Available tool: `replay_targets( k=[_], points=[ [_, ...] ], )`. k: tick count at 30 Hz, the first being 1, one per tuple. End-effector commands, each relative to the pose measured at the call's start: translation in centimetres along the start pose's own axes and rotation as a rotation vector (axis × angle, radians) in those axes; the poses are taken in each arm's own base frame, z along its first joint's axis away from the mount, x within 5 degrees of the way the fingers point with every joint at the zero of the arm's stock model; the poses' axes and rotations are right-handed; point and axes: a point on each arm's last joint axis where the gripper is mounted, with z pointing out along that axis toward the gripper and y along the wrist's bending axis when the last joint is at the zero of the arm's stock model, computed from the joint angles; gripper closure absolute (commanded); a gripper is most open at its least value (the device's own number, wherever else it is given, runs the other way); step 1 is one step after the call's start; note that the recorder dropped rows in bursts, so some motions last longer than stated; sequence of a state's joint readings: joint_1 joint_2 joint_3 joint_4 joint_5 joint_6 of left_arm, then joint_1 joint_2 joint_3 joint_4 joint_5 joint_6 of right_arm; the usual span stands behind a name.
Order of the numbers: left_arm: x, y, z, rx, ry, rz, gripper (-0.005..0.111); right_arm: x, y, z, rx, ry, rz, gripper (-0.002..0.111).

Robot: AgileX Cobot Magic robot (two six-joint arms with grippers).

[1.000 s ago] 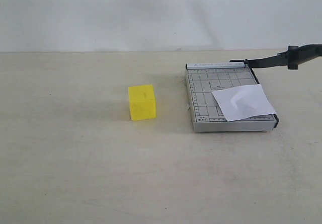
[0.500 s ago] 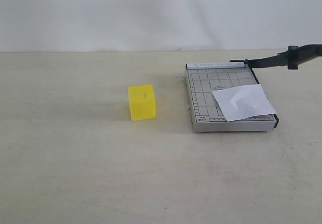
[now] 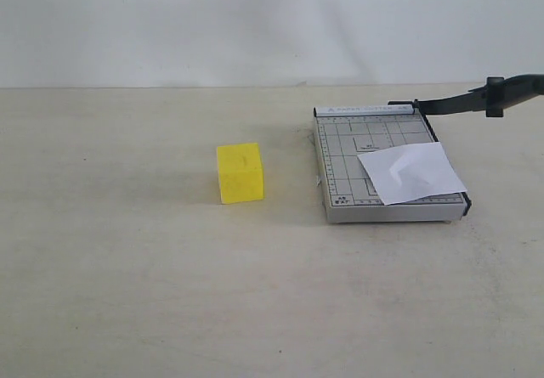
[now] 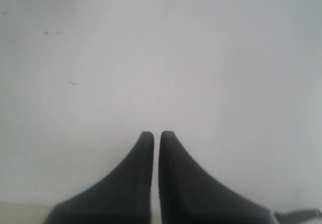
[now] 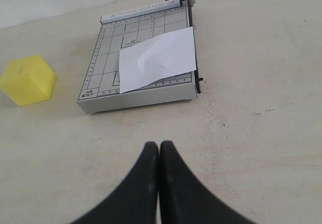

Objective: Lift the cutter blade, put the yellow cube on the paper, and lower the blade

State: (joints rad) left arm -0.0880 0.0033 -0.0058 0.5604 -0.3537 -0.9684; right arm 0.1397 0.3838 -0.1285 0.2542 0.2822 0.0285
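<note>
Noted no movement of things on the table since a second back. Found cutter blade (image 3: 476, 98) raised off grey trimmer board (image 3: 344, 153), handle end out past its right side. Saw paper (image 3: 410, 172) lying on near right part of board, up to cutting edge. Logged yellow cube (image 3: 240, 172) on bare surface (image 3: 127, 267) left of board, apart from paper. Found left end effector (image 4: 156, 133) pinched narrow, empty, facing blank pale background; right end effector (image 5: 159, 144) likewise pinched, empty, over surface short of board's near edge.

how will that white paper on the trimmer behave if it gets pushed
Probably floppy: the paper is thin and creased in the middle. Likely to slide or lift easily, as it lies loose on the grey board with the cutter blade raised, so nothing pins it.
</note>
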Motion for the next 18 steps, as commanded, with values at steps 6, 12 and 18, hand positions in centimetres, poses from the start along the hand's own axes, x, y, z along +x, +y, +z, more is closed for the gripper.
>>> replay_targets(
  k=[6,12,18],
  points=[
    [-0.5,-2.1,3.0,0.180,0.306,0.257,0.102,-0.1,0.0,0.0,-0.001,-0.011,-0.002,0.108],
    [-1.0,-1.9,7.2,0.231,0.489,0.386,0.102,1.1,-0.4,0.4,0.011,0.005,0.001,0.108],
    [0.0,-1.2,10.6,0.256,0.612,0.440,0.102,3.1,-1.0,0.8,0.028,0.064,0.006,0.108]
  ],
)
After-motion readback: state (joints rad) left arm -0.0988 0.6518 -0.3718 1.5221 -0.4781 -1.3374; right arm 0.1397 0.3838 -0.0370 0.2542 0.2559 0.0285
